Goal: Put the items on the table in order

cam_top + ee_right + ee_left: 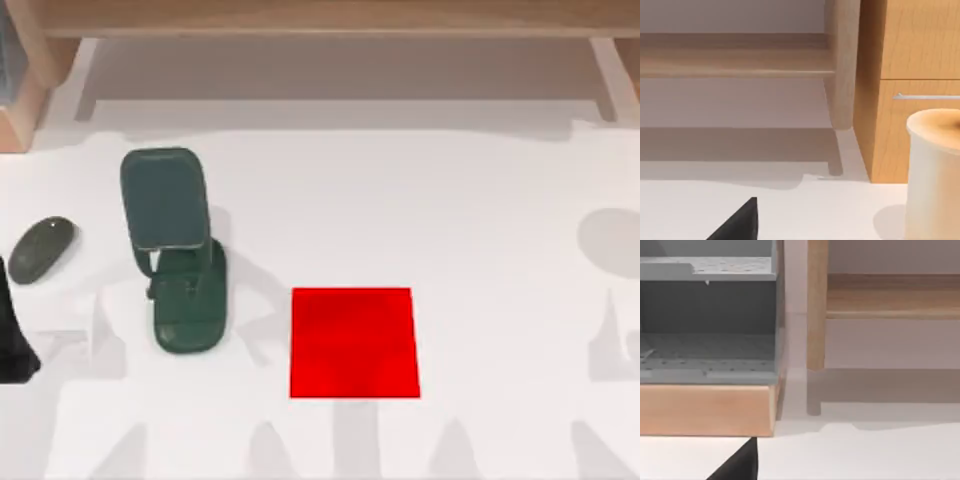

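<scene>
Grey-blue phone (pixel 165 199) is already sitting propped on the dark green stand (pixel 188 305), while the mouse (pixel 41 249) is lying unsorted just beyond the left hand (pixel 12 335), whose opening I cannot tell.

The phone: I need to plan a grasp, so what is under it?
The phone rests tilted on the dark green stand, whose base lies on the table. The stand's upper support is hidden beneath the phone.

A pale wooden shelf (pixel 330 18) runs along the far edge of the white counter (pixel 480 200), standing on slim wooden legs (pixel 816 305). Beside its leg stands a wooden cabinet (pixel 915 75) with a metal handle (pixel 927 96); soft grey shadows fall across the counter below the shelf.
</scene>
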Robot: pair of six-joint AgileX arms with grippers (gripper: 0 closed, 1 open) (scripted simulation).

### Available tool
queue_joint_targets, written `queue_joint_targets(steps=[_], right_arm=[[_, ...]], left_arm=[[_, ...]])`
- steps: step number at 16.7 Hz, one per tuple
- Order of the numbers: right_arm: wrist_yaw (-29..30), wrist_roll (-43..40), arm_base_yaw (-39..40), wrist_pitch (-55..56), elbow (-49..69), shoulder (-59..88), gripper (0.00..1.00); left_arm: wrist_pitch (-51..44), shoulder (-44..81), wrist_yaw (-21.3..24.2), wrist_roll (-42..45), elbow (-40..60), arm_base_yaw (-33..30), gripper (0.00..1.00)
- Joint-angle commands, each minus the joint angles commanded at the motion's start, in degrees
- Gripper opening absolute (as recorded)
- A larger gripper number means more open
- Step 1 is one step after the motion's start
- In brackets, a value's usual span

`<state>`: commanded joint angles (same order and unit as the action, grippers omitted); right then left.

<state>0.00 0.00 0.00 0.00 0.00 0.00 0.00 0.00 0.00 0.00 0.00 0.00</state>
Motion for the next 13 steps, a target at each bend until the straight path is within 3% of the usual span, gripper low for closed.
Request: queue_joint_targets(steps=[6,13], right_arm=[[0.0,0.0,0.0,0.0,0.0,0.0,1.0],[0.0,0.0,0.0,0.0,0.0,0.0,1.0]], left_arm=[[-4.42,5.95,-0.02,1.86,5.83,0.1,1.0],[-24.01,38.85,-0.07,9.96,34.35,0.54,1.0]])
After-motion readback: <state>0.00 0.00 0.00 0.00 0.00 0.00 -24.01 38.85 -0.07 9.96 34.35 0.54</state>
